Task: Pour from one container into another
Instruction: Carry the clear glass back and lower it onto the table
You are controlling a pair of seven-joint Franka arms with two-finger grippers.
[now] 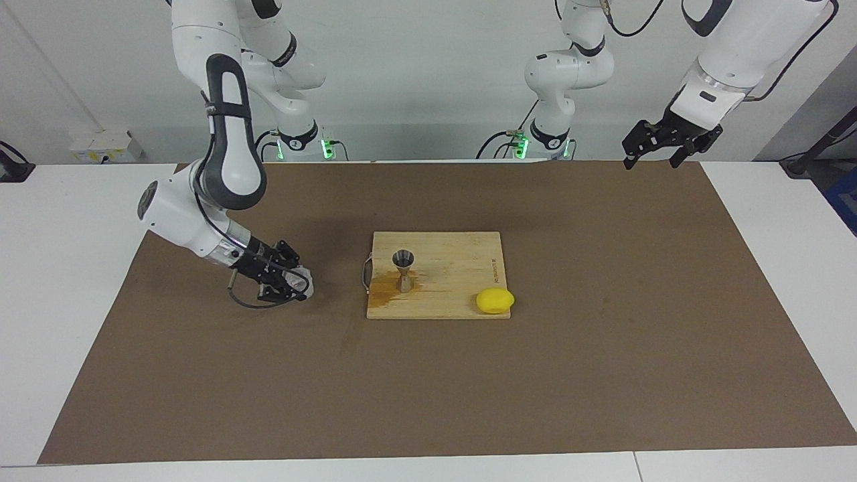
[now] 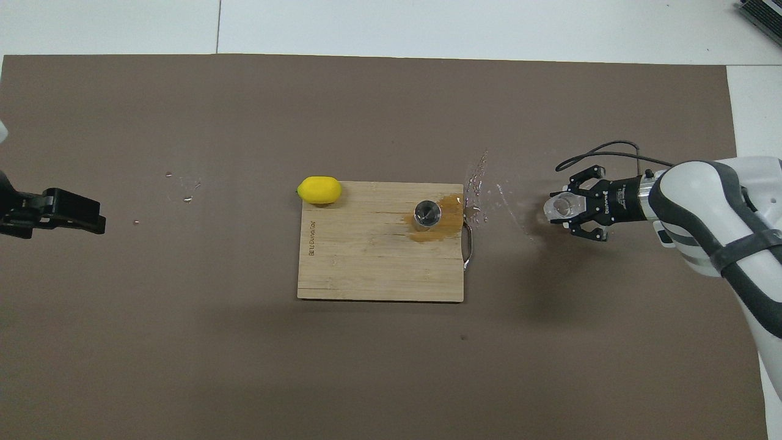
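Held just above the mat toward the right arm's end of the table, the glass sits between the right gripper's fingers, which are clenched on it; its mouth shows from above, so its axis looks upright (tilt is hard to judge). The jigger stands upright on the board at mid-table, beside a wet stain. A lemon lies at the board's corner. The left gripper waits raised over the mat's edge, fingers apart.

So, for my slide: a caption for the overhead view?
Right gripper holds the glass tumbler beside the board; jigger stands in a spill.
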